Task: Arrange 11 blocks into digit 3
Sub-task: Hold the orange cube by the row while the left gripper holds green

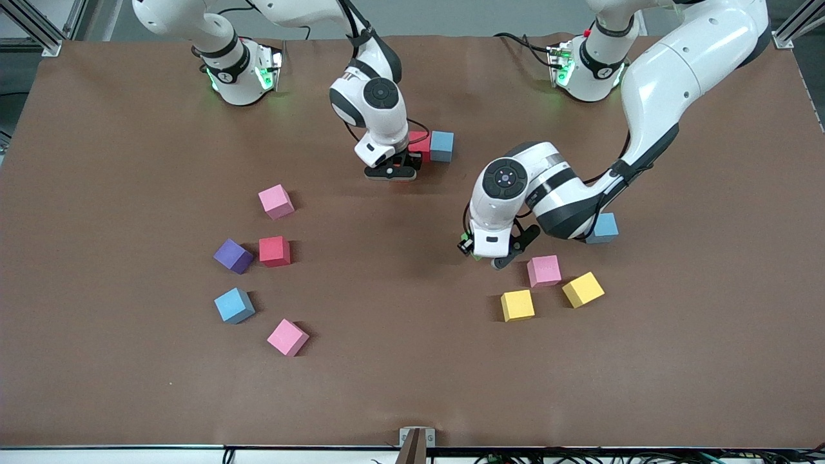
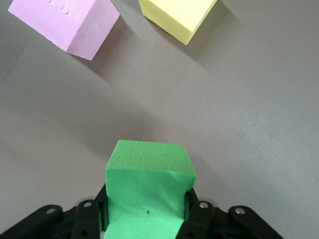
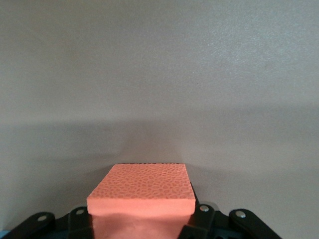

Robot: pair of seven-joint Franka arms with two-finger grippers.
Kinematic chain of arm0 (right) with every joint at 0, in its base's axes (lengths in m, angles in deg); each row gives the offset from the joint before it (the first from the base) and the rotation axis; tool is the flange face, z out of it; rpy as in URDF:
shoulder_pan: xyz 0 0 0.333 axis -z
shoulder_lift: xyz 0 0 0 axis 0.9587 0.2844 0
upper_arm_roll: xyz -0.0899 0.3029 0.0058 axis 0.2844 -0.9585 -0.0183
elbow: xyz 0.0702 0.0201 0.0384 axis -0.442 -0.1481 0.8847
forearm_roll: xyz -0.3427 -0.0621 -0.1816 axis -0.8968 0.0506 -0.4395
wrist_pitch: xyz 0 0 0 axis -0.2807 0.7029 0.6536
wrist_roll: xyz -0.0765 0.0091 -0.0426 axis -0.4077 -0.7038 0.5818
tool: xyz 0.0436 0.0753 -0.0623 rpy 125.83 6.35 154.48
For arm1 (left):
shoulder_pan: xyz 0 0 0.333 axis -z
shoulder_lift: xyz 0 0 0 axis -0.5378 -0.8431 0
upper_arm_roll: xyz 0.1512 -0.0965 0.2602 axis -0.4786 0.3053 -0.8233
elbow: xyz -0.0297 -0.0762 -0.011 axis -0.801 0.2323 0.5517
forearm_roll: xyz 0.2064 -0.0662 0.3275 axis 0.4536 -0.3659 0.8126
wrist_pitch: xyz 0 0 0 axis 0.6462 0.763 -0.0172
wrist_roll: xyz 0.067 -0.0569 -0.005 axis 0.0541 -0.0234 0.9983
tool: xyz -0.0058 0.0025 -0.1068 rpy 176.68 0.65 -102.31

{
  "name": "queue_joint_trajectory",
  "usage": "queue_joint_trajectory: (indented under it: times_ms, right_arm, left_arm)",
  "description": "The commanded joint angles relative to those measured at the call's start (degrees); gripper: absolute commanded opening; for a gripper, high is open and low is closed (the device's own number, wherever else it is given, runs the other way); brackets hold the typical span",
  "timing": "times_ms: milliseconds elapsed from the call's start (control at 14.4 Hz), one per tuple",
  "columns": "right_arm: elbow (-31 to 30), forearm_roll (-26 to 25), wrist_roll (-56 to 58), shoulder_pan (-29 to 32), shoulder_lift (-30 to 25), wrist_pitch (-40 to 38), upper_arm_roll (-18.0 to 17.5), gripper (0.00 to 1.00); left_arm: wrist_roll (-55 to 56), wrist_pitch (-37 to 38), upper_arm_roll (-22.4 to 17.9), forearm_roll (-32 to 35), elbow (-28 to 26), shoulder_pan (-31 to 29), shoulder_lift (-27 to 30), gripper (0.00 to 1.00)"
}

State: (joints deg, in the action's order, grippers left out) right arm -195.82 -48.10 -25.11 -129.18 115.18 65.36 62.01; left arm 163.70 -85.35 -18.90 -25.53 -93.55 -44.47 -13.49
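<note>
The left gripper pinches a small green foam cube over bare table, just beside a pink foam cube and two yellow foam cubes.

The right gripper pinches an orange foam cube low beside a red foam cube and a grey-blue foam cube, which touch in a row. Judgement: that row is the start of the digit; the orange cube sits nearest it, on the side nearer the front camera, while the green cube is well apart.

Left claw clamped (right claw too).
</note>
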Motion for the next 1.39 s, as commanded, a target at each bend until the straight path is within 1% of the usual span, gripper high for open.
queue_joint_trajectory:
  times_ms: [0, 1319]
  right_arm:
    - [-1.3, -0.4, 1.3, -0.6, -0.2, 1.7, 0.4, 0.01]
    - [-2.4, -0.3, 2.7, -0.7, -0.4, 0.6, 0.4, 0.01]
  left_arm:
    - [0.3, 1.8, 0.2, 1.2, 0.0, 0.0, 1.3, 0.3]
    - [0.2, 1.9, 0.4, 1.0, 0.0, -0.4, 1.2, 0.3]
